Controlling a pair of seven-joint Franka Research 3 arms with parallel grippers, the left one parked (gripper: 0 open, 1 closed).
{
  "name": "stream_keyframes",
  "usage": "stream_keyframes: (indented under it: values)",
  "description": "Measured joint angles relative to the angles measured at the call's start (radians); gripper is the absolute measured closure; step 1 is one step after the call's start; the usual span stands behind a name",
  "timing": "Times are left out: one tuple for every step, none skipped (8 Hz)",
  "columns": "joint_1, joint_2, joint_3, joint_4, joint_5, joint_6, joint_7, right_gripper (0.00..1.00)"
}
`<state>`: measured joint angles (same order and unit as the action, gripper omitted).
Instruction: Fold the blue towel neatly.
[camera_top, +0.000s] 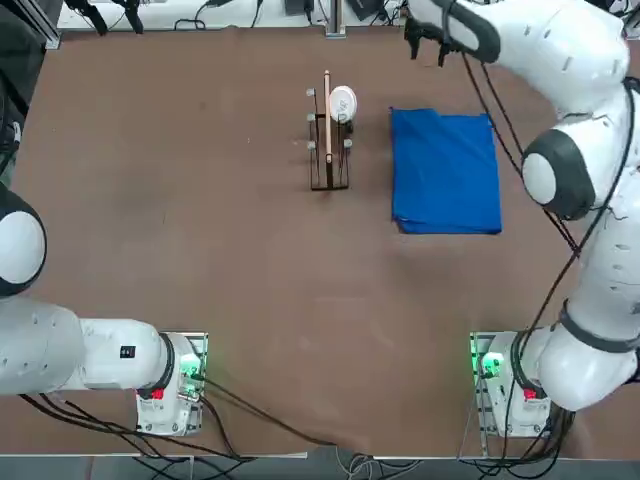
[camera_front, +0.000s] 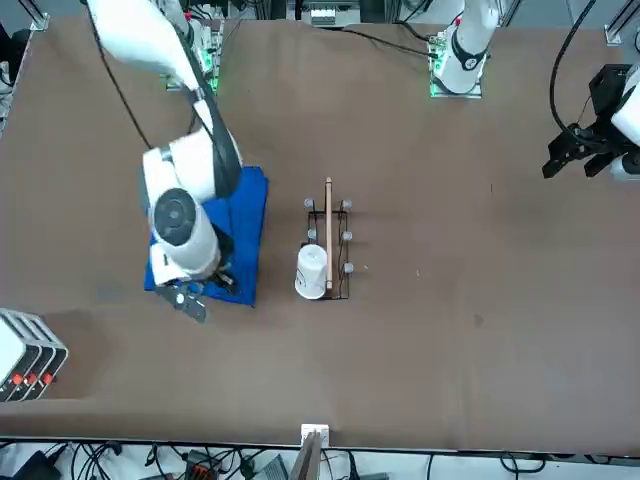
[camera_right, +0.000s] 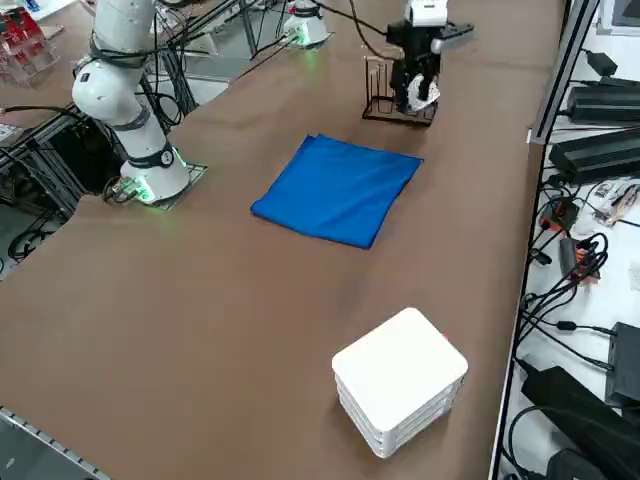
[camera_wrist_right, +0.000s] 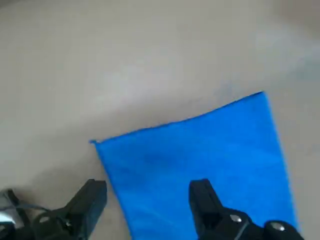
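The blue towel (camera_top: 445, 172) lies flat on the brown table as a folded rectangle, right of the black wire rack; it also shows in the front view (camera_front: 250, 215) and the right side view (camera_right: 338, 188). My right gripper (camera_top: 427, 50) hangs raised above the table near the towel's far edge, open and holding nothing. In the wrist view the two black fingers of the gripper (camera_wrist_right: 147, 200) stand wide apart over one end of the towel (camera_wrist_right: 200, 150). The arm hides part of the towel in the front view, where the gripper (camera_front: 190, 298) sits at the cloth's near edge.
A small black wire rack (camera_top: 328, 150) with a white cup (camera_top: 342, 103) at its far end stands just left of the towel. A white stacked box (camera_right: 400, 395) sits on the far right part of the table. Cables trail along the table's edges.
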<state>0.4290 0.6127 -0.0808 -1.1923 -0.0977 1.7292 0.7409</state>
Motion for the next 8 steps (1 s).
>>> stream_keyframes:
  values:
    - [-0.027, -0.054, -0.001, 0.003, 0.000, -0.067, -0.093, 0.00]
    - [-0.054, -0.103, -0.001, 0.003, 0.000, -0.133, -0.177, 0.00]
    - [-0.079, -0.145, -0.001, 0.002, 0.000, -0.189, -0.260, 0.00]
    - [-0.103, -0.183, -0.001, -0.001, 0.000, -0.227, -0.342, 0.00]
    - [-0.128, -0.221, -0.002, -0.014, 0.000, -0.248, -0.419, 0.00]
    - [-0.154, -0.262, -0.002, -0.037, 0.000, -0.262, -0.490, 0.00]
    - [-0.176, -0.298, -0.002, -0.060, 0.000, -0.277, -0.550, 0.00]
    - [-0.191, -0.331, -0.002, -0.081, 0.000, -0.292, -0.594, 0.00]
